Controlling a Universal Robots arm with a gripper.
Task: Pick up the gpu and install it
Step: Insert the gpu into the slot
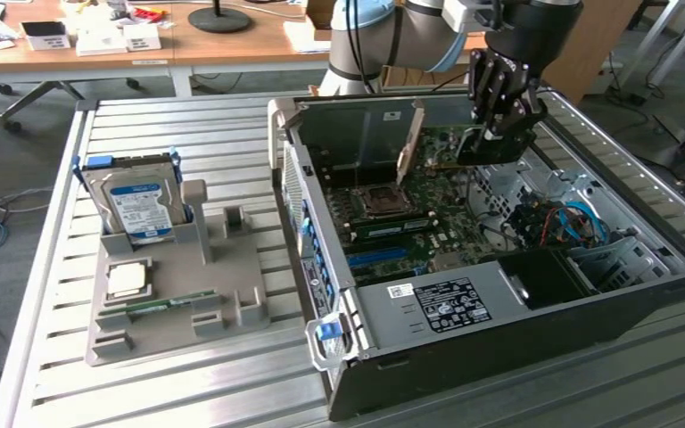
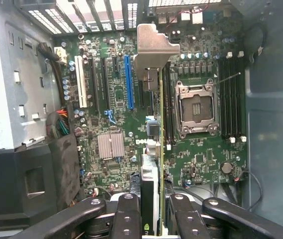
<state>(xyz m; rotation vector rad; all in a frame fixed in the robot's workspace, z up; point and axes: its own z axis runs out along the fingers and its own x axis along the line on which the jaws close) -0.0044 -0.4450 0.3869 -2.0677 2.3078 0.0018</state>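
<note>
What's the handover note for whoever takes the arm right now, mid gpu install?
Gripper: shut on the thin dark gpu card with silver end bracket.
Gpu: held on edge inside the open black computer case, over the green motherboard, beside the blue slot.
Done: gpu picked up and brought into the case.
Left: seating; whether it is in a slot already cannot be told.
</note>
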